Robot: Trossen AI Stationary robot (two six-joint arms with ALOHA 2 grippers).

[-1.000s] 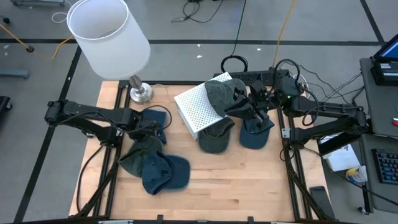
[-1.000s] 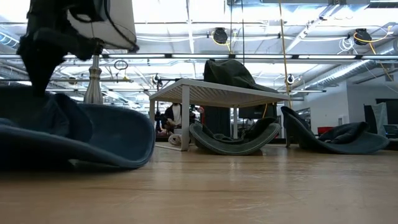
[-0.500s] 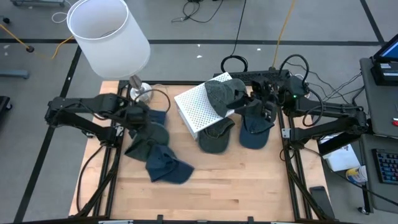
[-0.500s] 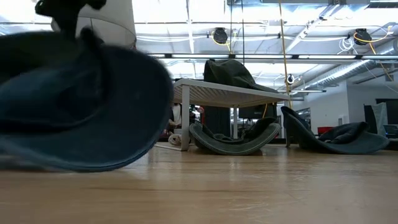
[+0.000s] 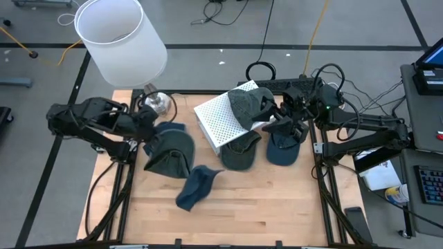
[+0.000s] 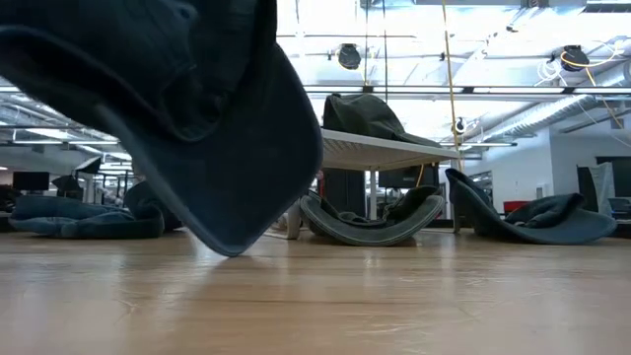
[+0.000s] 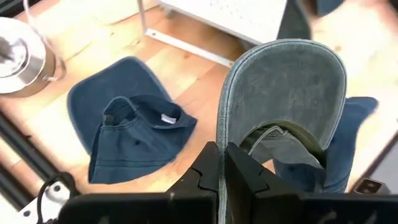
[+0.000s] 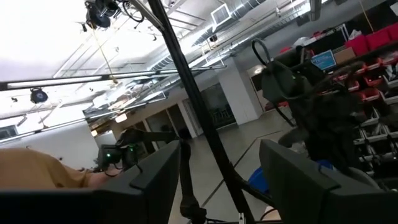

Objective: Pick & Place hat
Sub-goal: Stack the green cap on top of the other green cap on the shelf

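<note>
Carry step: grey-green hat lifted, not yet placed.
Left gripper (image 7: 221,163), fingers pinched tight on the brim of the grey-green hat (image 7: 283,93), holds it off the desk (image 5: 277,200) just left of the white rack (image 5: 220,123). Right gripper (image 5: 289,119), right of the rack, fingers half open, empty. Next likely: swing the hat over to the rack, then release.

The light wooden surface (image 5: 263,200) carries a white perforated metal rack (image 5: 220,121) at 12 o'clock, a silver lamp base (image 5: 156,104) at 10, a flat navy hat (image 5: 171,129) beside it, and two upturned hats, grey-green (image 5: 240,155) and navy (image 5: 282,151), at 2.
</note>
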